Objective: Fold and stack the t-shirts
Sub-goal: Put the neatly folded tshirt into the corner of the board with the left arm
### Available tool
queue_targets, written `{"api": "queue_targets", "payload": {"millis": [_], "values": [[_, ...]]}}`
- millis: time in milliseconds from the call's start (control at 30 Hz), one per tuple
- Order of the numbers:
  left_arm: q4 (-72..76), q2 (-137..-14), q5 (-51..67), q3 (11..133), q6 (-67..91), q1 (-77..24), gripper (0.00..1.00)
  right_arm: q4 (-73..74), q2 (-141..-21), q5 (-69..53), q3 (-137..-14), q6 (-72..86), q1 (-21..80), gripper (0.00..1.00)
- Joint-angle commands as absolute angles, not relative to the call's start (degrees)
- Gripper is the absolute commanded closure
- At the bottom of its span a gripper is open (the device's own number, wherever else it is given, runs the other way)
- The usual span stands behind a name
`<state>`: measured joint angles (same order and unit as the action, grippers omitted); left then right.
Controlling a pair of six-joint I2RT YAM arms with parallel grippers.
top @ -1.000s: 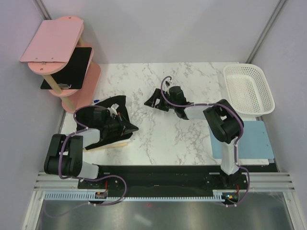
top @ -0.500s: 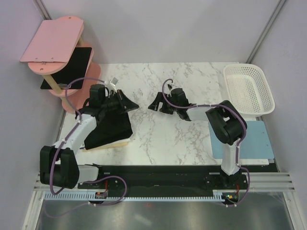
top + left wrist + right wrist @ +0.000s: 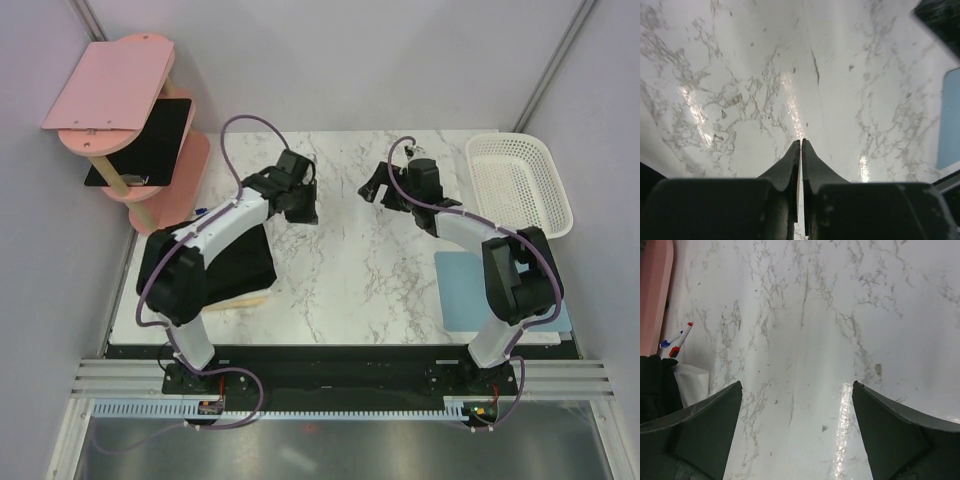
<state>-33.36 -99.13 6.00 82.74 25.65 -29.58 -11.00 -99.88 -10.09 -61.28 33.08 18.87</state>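
A folded black t-shirt (image 3: 240, 268) lies flat on the left of the marble table, partly under my left arm. Its edge shows at the left of the right wrist view (image 3: 652, 387). My left gripper (image 3: 300, 205) hangs over bare marble at the back middle, well right of the shirt. Its jaws (image 3: 801, 142) are shut with nothing between them. My right gripper (image 3: 375, 187) is over bare marble at the back, right of centre. In its wrist view (image 3: 797, 385) the jaws stand wide open and empty.
A pink tiered shelf (image 3: 110, 85) with a black board (image 3: 145, 140) stands back left. A white basket (image 3: 520, 185) sits back right, with a light blue mat (image 3: 470, 290) in front of it. Pens (image 3: 675, 337) lie by the shelf. A pale strip (image 3: 245, 299) shows under the shirt's front edge.
My left gripper has left the t-shirt and swung right and back to the table's middle. My right gripper has moved right and towards the back. The shirt now lies flat.
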Motion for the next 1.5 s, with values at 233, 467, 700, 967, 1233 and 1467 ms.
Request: {"api": "queue_targets", "payload": {"millis": [233,467,700,967,1233,1467], "values": [[-40.95,-111.44,-6.59,83.42,26.01,-32.7,0.98,-7.91,-93.96,-11.51,-57.92,29.88,12.13,0.02],[-43.94,-111.53,-10.45,79.98,27.33,-32.61,0.98,-8.09,-94.31,-12.92,-57.22,30.06,11.16,0.02],[-46.14,-110.13,-13.27,76.39,28.56,-30.42,0.98,-8.96,-94.39,-14.06,-56.25,30.58,11.08,0.02],[-46.05,-106.35,-11.95,69.53,28.04,-25.85,0.98,-10.9,-94.83,-16.08,-54.93,32.08,11.07,0.02],[-47.98,-100.3,-11.6,62.85,26.55,-19.96,0.98,-11.78,-95.27,-16.96,-54.75,32.96,11.16,0.02],[-52.29,-95.19,-12.92,59.16,24.17,-11.88,0.98,-13.53,-96.33,-18.19,-54.84,34.71,11.07,0.02]]}}
